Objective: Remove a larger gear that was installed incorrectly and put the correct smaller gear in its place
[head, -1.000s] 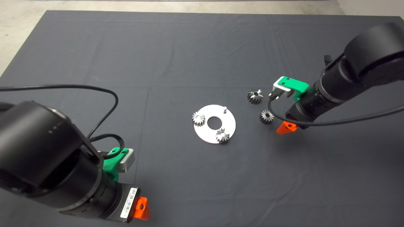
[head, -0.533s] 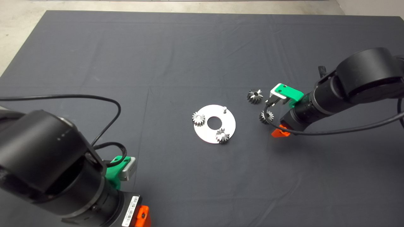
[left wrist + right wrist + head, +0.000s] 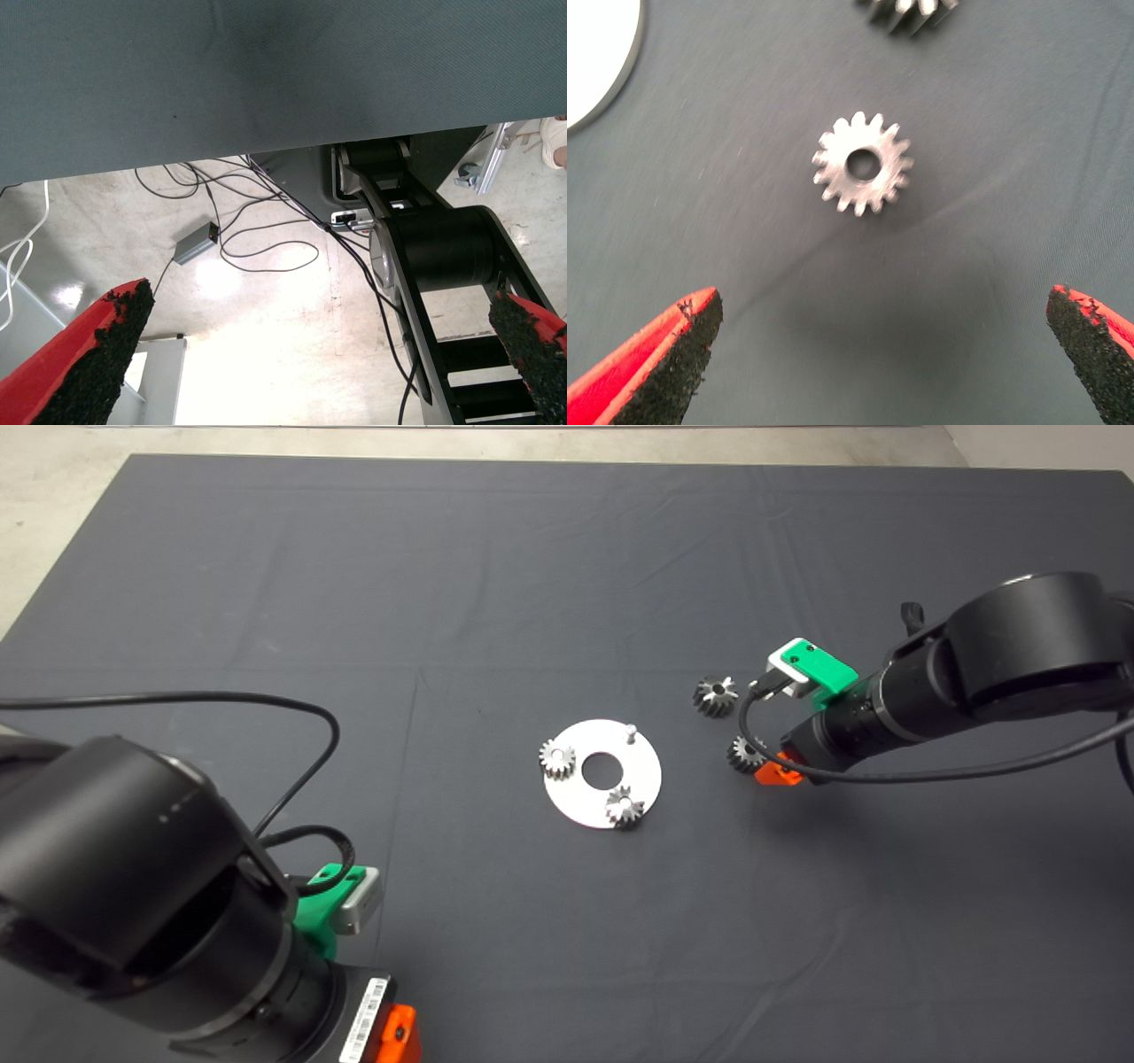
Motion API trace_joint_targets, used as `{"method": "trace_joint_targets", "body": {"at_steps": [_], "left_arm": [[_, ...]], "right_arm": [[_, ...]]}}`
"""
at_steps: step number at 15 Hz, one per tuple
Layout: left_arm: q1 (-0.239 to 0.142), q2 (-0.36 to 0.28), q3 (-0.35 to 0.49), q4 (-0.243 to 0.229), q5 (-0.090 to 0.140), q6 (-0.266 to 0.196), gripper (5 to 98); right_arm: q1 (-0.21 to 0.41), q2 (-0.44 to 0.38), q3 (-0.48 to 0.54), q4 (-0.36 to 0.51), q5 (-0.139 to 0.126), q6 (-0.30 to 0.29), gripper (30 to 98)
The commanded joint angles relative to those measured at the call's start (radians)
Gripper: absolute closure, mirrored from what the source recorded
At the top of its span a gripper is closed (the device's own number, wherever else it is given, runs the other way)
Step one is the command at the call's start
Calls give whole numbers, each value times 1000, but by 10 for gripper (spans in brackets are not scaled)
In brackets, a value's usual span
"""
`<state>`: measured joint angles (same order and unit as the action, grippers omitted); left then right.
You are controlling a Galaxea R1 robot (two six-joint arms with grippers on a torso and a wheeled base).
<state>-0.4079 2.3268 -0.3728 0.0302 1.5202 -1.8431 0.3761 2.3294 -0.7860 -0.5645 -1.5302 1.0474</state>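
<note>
The smaller gear [image 3: 742, 753], dark with short teeth, lies flat on the mat right of the round silver plate [image 3: 580, 802]. My right gripper [image 3: 772, 771] hangs over it. In the right wrist view the smaller gear [image 3: 863, 162] lies ahead of the open gripper [image 3: 881, 299], and the red fingers [image 3: 656, 363] do not touch it. The larger gear [image 3: 716, 695], star-like, lies on the mat just beyond; its edge shows in the right wrist view [image 3: 908, 13]. My left gripper [image 3: 394, 1027] waits open at the lower left.
The plate carries a pale short-toothed gear [image 3: 557, 758], another star-like gear [image 3: 625, 808] and one bare peg [image 3: 631, 732]. The plate's rim [image 3: 598, 62] shows in the right wrist view. The left wrist view shows the floor, cables [image 3: 239, 239] and the robot's base.
My right gripper has moved left and lower, from beside the smaller gear to right over it. My left arm has drawn back a little toward the lower left.
</note>
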Motion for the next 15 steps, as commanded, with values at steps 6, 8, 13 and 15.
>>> {"method": "trace_joint_targets", "body": {"at_steps": [6, 8, 13, 15], "left_arm": [[-12, -8, 20, -18, 8, -4, 60], [-12, -10, 20, -18, 8, -4, 60], [-11, -16, 19, -18, 8, -4, 60], [-11, -17, 19, -18, 6, -5, 60]], "right_arm": [[-74, -1, -24, -209, 11, 54, 317], [-92, 0, -24, -224, 22, 54, 317], [-94, 0, -19, -253, 24, 94, 317], [-94, -4, -16, -267, 24, 152, 317]]}}
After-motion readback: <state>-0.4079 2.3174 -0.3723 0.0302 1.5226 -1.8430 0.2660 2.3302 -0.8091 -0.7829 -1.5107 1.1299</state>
